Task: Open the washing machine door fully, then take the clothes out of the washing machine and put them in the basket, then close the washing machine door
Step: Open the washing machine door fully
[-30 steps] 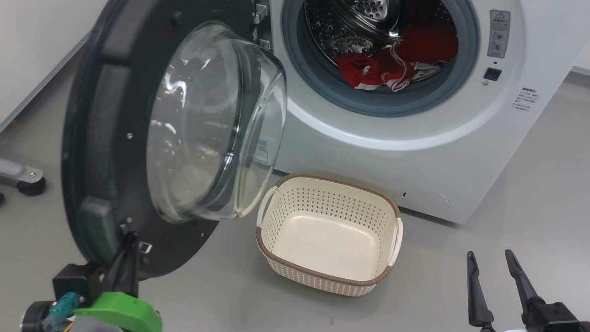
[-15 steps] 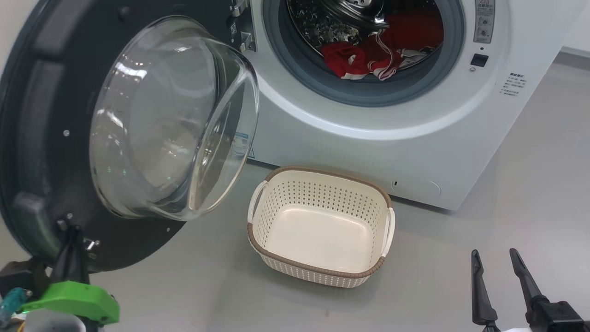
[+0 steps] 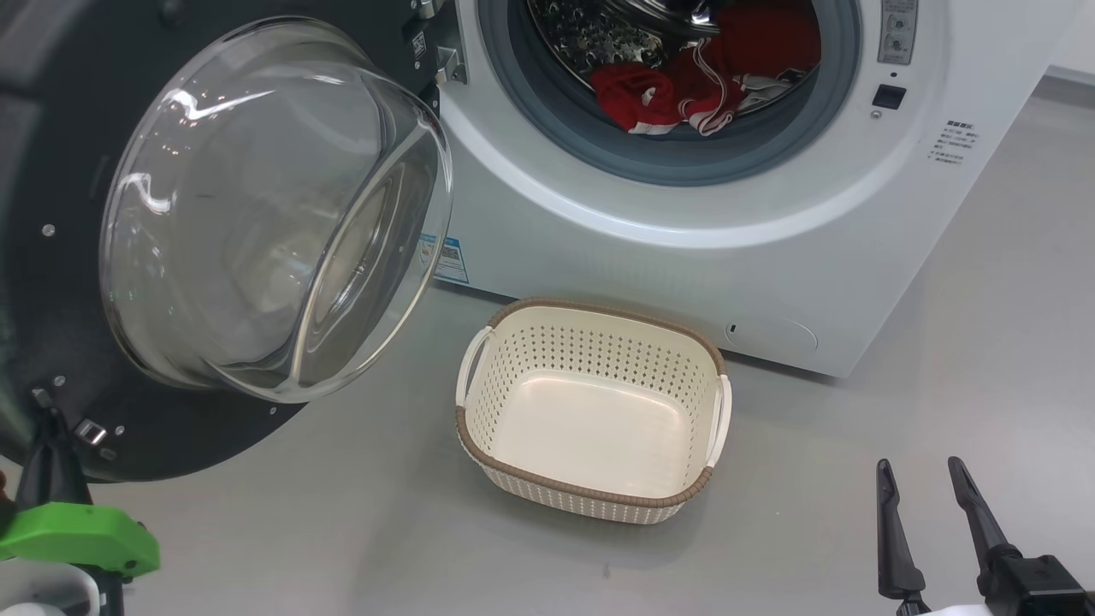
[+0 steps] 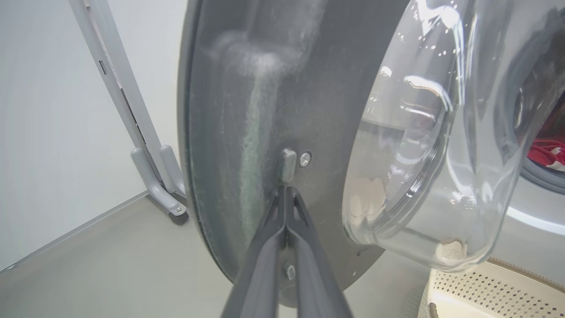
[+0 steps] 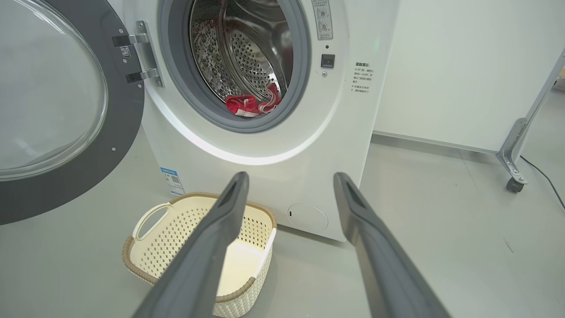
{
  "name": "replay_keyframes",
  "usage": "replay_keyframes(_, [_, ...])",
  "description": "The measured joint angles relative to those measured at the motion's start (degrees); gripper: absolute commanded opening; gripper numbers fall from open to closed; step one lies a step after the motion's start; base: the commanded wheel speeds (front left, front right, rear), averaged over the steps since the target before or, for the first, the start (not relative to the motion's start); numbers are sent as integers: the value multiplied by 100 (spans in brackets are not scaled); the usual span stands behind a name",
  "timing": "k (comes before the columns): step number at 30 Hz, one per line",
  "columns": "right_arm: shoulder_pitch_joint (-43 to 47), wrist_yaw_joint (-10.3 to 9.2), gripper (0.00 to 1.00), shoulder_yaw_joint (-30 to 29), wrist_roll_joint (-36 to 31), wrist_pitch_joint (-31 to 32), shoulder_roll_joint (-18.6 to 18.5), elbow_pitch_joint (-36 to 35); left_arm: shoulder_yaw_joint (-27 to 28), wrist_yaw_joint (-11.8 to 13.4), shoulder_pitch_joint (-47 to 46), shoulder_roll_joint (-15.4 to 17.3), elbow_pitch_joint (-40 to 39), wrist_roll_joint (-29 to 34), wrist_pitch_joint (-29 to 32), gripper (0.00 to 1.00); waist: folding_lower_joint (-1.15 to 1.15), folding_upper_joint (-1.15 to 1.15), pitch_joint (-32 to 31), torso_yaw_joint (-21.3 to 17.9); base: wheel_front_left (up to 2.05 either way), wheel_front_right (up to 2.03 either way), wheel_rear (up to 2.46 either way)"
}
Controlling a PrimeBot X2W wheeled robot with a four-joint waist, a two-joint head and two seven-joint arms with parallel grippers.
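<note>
- The washing machine door (image 3: 60, 214) hangs wide on the left. The left gripper (image 4: 286, 198), fingers pressed together, has its tips at the latch tab, apparently to push it wider.
- Red clothes (image 3: 663, 94) lie in the washing machine (image 3: 650, 265) drum, at the far side.
- The empty basket (image 3: 599, 306) sits just below the opening, handy for short drops.
- The right gripper (image 3: 917, 469) is spread, idle at the near right.

Left gripper (image 4: 286, 191): dark fingers pressed together, tips right at small grey latch tab (image 4: 288, 164) on round black washing machine door (image 4: 247, 101). Bulging clear glass window (image 4: 423, 132) to the right; cream perforated plastic basket (image 4: 485, 289) near right.
</note>
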Motion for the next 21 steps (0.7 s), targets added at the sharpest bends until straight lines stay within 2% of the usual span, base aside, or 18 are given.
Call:
replay_keyframes(13, [-18,27,100,-37,0,0,0,9,79,1,-201,36,369,149,-211,0,0,0,-10,-26,0,0,0])
replay_keyframes(21, [-26,27,100,-38,0,0,0,8,-57,3,-184,-187,365,156,-342,0,0,0,-4,-31,0,0,0])
